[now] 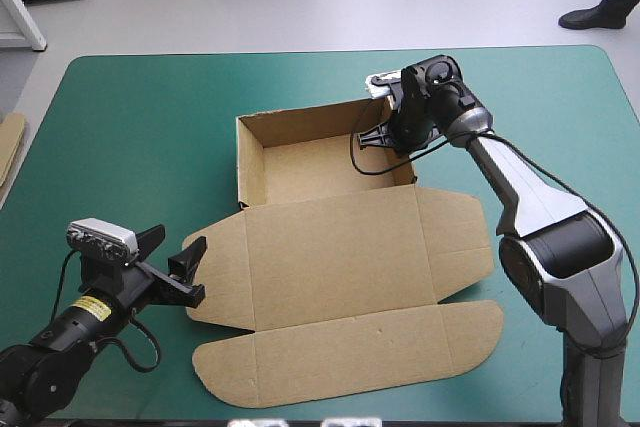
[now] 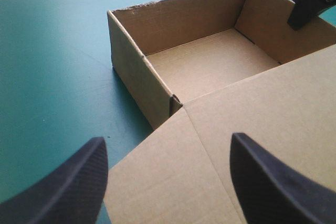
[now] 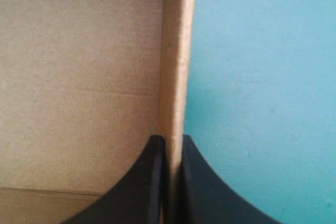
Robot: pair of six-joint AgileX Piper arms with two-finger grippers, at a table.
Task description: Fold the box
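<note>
The brown box (image 1: 330, 247) lies near the middle of the teal-green cover (image 1: 140, 127). It forms an open tray (image 1: 310, 162) on the far side, with the lid (image 1: 340, 277) flat toward the robot and its side and front flaps spread out. The right gripper (image 1: 378, 135) reaches down over the tray's right wall (image 3: 176, 51). Its black fingers are all but together, clamped on the wall's top edge, one inside the tray and one outside over bare cover. This grip most likely serves to drag the whole box to the right across the cover. The left gripper (image 1: 172, 247) hovers just beside the lid's left flap (image 1: 215, 277), fingers wide apart and gripping nothing, aimed along the lid toward the tray's near-left corner (image 2: 174, 103). It is judged to be idle for now. Clearance: open cover surrounds the box on every side, widest to the left, while the lid's front flap lies close to the table's near edge. An edge of spare board (image 1: 10, 142) shows at the table's left edge, well apart from the box.
</note>
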